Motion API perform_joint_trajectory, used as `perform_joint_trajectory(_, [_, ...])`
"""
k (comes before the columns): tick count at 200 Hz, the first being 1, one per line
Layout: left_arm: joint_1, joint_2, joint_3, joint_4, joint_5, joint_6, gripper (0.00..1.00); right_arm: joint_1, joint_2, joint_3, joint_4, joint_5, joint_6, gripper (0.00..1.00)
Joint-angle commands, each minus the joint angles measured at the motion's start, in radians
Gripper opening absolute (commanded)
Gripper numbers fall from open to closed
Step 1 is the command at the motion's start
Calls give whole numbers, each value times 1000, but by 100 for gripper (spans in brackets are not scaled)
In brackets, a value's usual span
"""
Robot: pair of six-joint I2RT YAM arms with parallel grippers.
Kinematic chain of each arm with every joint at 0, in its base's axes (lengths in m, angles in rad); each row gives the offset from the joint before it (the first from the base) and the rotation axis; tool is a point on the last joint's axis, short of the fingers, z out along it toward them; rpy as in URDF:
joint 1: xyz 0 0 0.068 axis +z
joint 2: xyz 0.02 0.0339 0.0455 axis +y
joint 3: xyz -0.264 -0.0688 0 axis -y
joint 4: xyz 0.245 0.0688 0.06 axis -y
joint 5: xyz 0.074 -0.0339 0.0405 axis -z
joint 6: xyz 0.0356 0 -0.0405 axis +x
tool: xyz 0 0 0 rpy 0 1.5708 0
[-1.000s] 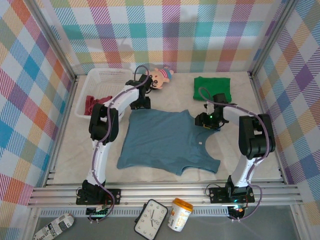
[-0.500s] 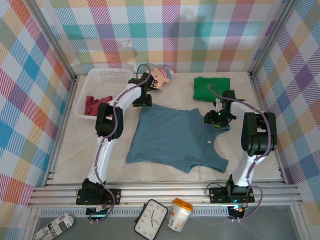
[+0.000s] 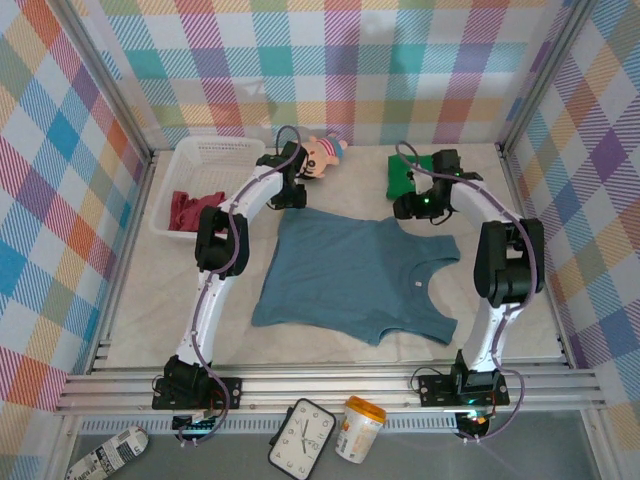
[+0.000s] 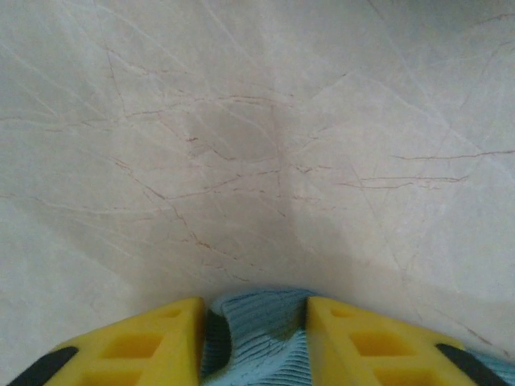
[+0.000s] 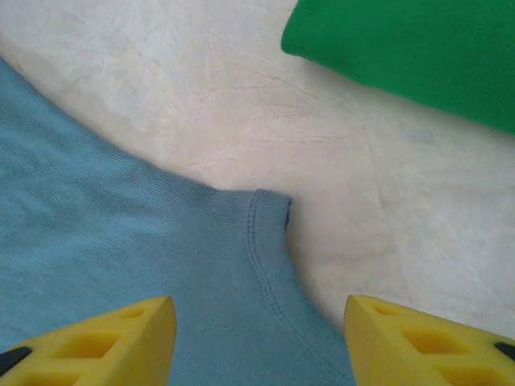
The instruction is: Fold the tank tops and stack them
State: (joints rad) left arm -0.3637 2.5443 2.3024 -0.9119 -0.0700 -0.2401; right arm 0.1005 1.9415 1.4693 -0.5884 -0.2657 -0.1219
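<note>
since the blue-grey tank top (image 3: 350, 275) lies spread flat across the middle of the pale tabletop (image 3: 150, 300), hem toward the left edge and neckline toward the right edge, the step in hand looks like the last of the laying-out before its first fold. the white basket (image 3: 215, 150) sits in the far left corner with the dark red tank top (image 3: 190, 208) heaped in its near end. the green tank top (image 3: 403, 172) lies already folded by the far edge, toward the far right corner. a doll (image 3: 322, 155) rests at the far edge between the two. the left gripper (image 4: 256, 322) is at the far hem corner of the blue-grey cloth, its fingers drawn close with a ridge of that cloth bunched between them. the right gripper (image 5: 259, 322) hangs over the far underarm corner, fingers spread wide and holding nothing, with that corner lying on the tabletop ahead of them. the next move probably calls for that gripper to drop and pinch the corner, so both far corners can be carried over toward the near edge together. bare tabletop lies open along the near and left edges. the far side is tighter, since the green tank top is just beyond the underarm corner and the doll and basket stand near the left arm.
</note>
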Motion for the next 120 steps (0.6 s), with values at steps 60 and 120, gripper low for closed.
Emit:
perform_joint_trajectory(60, [6,10,26,46,68,37,12,40,206,149,-49,8,-111,55])
perform_joint_trajectory(120, [8,24,67,19,70,64,8,55,251,206,-112,-4,-140,40])
